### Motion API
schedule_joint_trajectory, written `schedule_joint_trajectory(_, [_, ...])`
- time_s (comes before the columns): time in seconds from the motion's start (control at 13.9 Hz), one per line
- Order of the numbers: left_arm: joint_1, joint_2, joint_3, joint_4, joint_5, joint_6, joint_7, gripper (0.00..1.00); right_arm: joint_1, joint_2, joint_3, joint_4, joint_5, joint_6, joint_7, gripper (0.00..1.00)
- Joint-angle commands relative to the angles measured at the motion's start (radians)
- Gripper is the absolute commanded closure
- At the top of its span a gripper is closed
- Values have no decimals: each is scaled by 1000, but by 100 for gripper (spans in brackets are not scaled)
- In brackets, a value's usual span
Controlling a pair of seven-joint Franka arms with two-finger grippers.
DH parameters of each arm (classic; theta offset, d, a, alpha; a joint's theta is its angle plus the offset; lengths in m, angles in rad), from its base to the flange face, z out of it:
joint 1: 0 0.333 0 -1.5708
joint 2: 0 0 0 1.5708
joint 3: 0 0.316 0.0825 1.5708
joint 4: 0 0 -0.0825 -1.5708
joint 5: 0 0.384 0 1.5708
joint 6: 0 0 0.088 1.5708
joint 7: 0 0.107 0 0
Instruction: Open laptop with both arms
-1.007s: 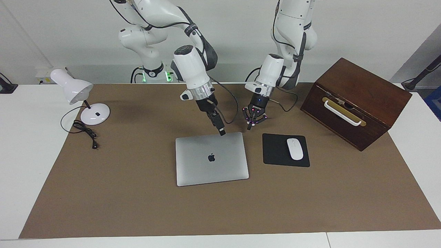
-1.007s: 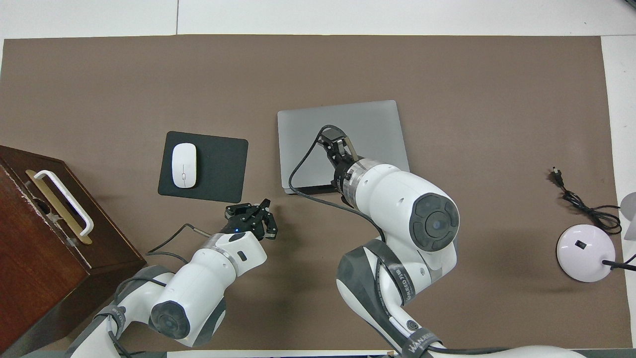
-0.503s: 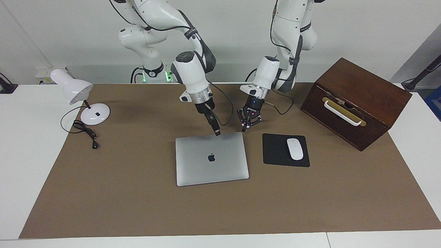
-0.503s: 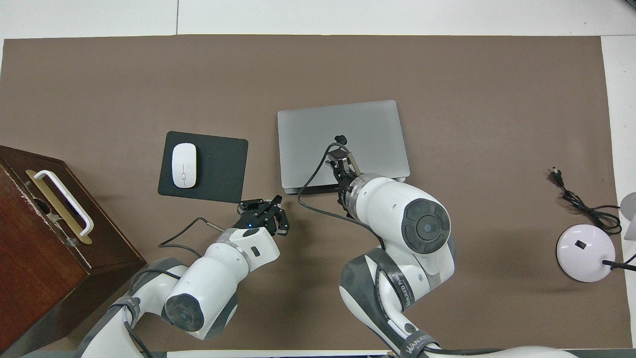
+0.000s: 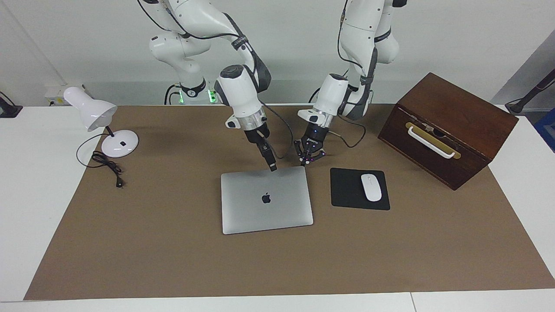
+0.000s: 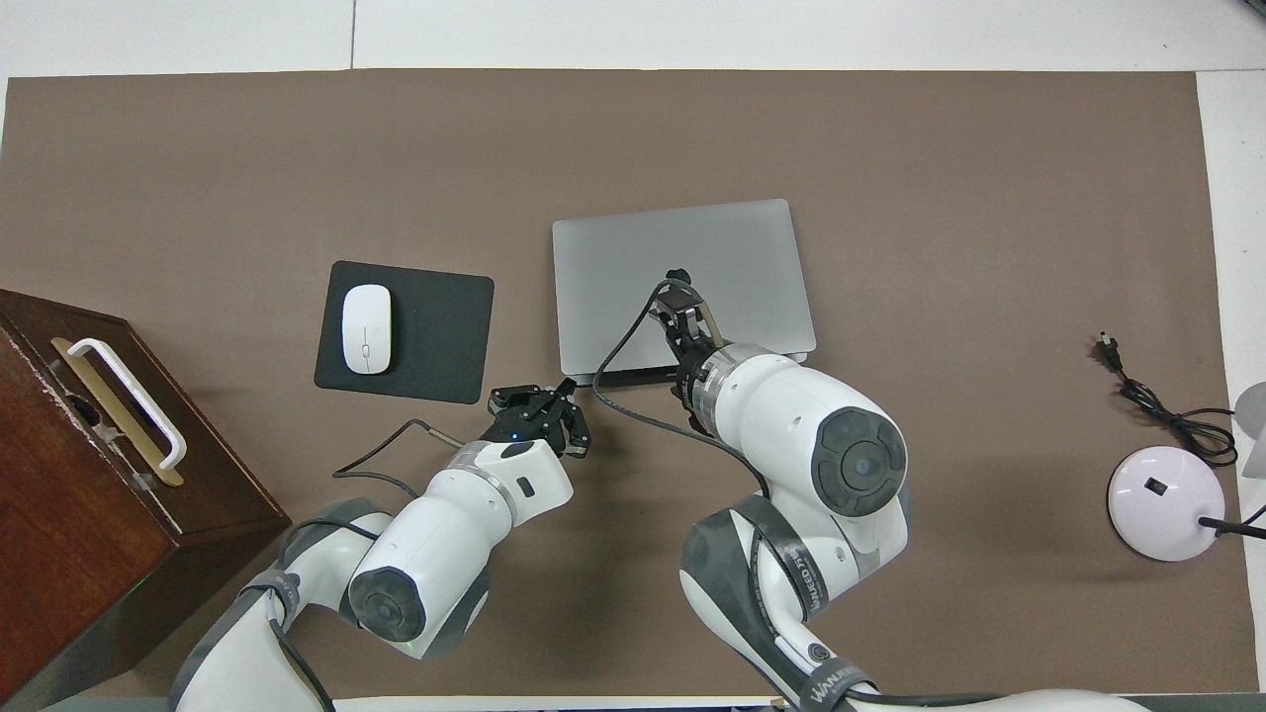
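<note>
So far nothing is open, and you have the whole job left to do.

Start close to the robots. Your left tool point(image 5: 305, 162) hangs low over the brown mat point(image 5: 151, 242), just beside the corner of the laptop point(image 5: 266, 208) that is nearest the robots, at the left arm's end. Its tips are pressed together and it holds nothing. Your right tool point(image 5: 272, 167) is by the laptop's edge nearest the robots, about the middle of that edge. I cannot tell if it is touching the lid there, or if this tool is apart or together.

A bit farther out, the laptop lies flat on the mat on the bench point(image 5: 26, 195), lid shut, apple mark up. The black mouse pad point(image 5: 347, 190) with the white mouse point(image 5: 371, 187) sits beside it, toward the left arm's end.

What is new since a second ago: your left tool has slid over from in front of the mouse pad to the laptop's corner. Your right tool has pulled back from over the lid and come lower, near the edge. The laptop has not moved at all.

I think lifting the lid comes next.
</note>
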Motion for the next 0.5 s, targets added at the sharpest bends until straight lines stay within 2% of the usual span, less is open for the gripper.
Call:
schedule_joint_trajectory(0.0, [-17, 29, 15, 24, 3, 20, -9, 100, -5, -33, -1, -74, 17, 179, -4, 0])
schedule_joint_trajectory(0.14, [-15, 39, 15, 36, 4, 20, -9, 100, -7, -34, -1, -82, 17, 198, -9, 0])
schedule_joint_trajectory(0.43, [-9, 70, 15, 60, 10, 20, -7, 100, -4, -47, -1, -163, 17, 388, -11, 0])
